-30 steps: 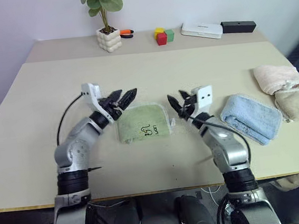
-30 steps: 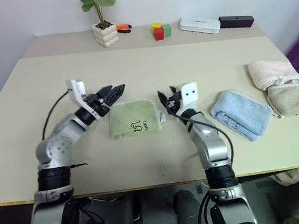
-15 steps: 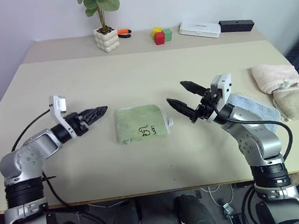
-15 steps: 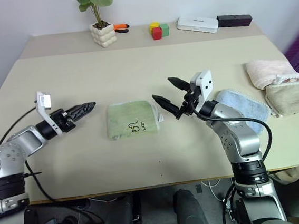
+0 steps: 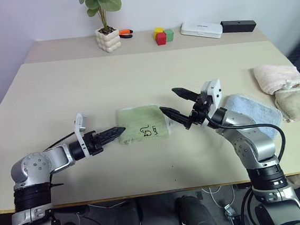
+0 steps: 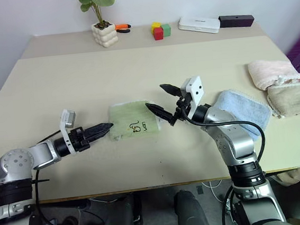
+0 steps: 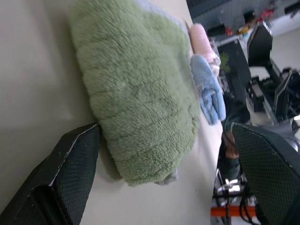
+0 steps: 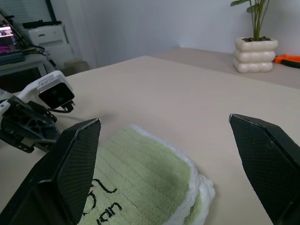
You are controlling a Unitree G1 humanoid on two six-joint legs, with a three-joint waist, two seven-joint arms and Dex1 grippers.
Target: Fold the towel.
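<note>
While the towel (image 5: 143, 123) lies as a compact folded green pad at the centre of the frame on the worktop (image 5: 136, 76), the head view shows the left end effector (image 5: 114, 132) low at its left edge and the right end effector (image 5: 177, 105) at its right, both released and holding nothing. In the left wrist view, the towel (image 7: 140, 89) fills the upper middle, layered edges stacked. The right wrist view puts it at bottom centre (image 8: 140, 187). Judging by this, folding looks complete or nearly so.
</note>
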